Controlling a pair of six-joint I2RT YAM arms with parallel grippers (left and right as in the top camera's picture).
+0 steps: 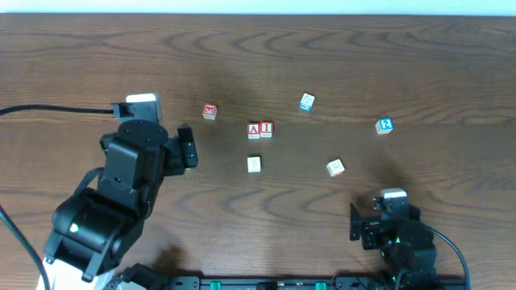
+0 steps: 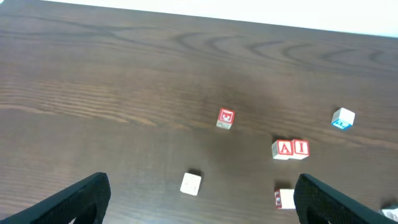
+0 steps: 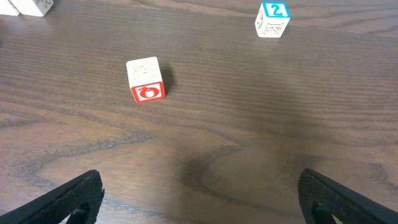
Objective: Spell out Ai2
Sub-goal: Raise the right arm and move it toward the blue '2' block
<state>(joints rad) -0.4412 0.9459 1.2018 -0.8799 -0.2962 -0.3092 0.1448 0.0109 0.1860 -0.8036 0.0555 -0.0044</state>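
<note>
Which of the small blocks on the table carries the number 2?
The white wooden cube with the blue top face, farthest right in the overhead view; only it shows a 2.

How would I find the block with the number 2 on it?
On the wooden table, find the red A and I blocks touching in the middle. Go far to their right, and the 2 block stands alone. Only it shows a number 2 on a bright blue top.
</note>
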